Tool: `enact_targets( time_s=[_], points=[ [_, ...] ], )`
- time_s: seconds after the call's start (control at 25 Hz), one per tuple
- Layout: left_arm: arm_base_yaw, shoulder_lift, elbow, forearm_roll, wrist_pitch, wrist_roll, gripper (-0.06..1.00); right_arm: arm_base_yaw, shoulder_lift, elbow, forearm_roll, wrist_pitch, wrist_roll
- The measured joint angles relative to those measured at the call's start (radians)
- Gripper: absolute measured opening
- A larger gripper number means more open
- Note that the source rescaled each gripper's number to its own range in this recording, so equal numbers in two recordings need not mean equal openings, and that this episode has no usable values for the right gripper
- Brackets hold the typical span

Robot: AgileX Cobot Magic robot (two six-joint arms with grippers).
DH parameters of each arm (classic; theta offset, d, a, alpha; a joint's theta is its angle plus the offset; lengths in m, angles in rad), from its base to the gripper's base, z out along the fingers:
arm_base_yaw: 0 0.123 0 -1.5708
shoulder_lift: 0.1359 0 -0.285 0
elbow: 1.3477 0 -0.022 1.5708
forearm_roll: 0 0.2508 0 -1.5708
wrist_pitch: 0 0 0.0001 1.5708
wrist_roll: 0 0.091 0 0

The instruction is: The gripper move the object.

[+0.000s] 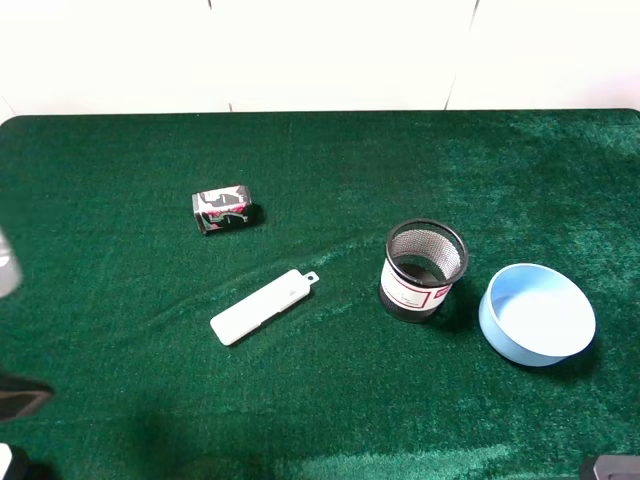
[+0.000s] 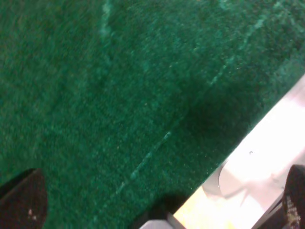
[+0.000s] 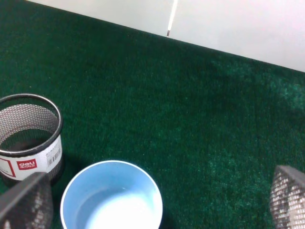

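Pen cup (image 1: 425,270) stands upright on the green cloth (image 1: 330,170), mouth up, white label with red mark facing the camera. Nothing touches it.

Relative to the cup:
- light blue bowl (image 1: 537,314) just beside it on the right, slightly nearer the camera, small gap between them
- flat white case (image 1: 262,306) to its left, lying diagonally, apart from it
- small black-pink box (image 1: 223,209) further left and toward the back edge, well apart

Right gripper (image 3: 157,202): fingers spread wide, empty; in the right wrist view the fingertips (image 3: 28,202) frame the bowl (image 3: 112,198), cup (image 3: 29,138) beside it.

Left gripper (image 2: 157,200): fingers apart, empty, over bare cloth at the table edge, far from the cup.
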Motion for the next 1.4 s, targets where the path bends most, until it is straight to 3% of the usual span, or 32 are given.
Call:
enact_targets(
  time_s=[0.24, 0.44, 0.64, 0.84, 1.08, 1.4],
  points=[
    [0.159, -0.224, 0.025, 0.000, 0.021, -0.005, 1.00, 0.000, 0.000, 0.000, 0.000, 0.000, 0.000],
    [0.346, -0.420, 0.025, 0.000, 0.022, -0.006, 1.00, 0.000, 0.000, 0.000, 0.000, 0.000, 0.000],
    [0.537, -0.506, 0.025, -0.008, 0.023, -0.004, 1.00, 0.000, 0.000, 0.000, 0.000, 0.000, 0.000],
    [0.675, -0.560, 0.025, -0.047, 0.028, 0.045, 1.00, 0.000, 0.000, 0.000, 0.000, 0.000, 0.000],
    [0.714, -0.696, 0.025, -0.058, 0.031, 0.061, 1.00, 0.000, 0.000, 0.000, 0.000, 0.000, 0.000],
    [0.714, -0.705, 0.025, -0.073, 0.037, 0.085, 1.00, 0.000, 0.000, 0.000, 0.000, 0.000, 0.000]
  ],
)
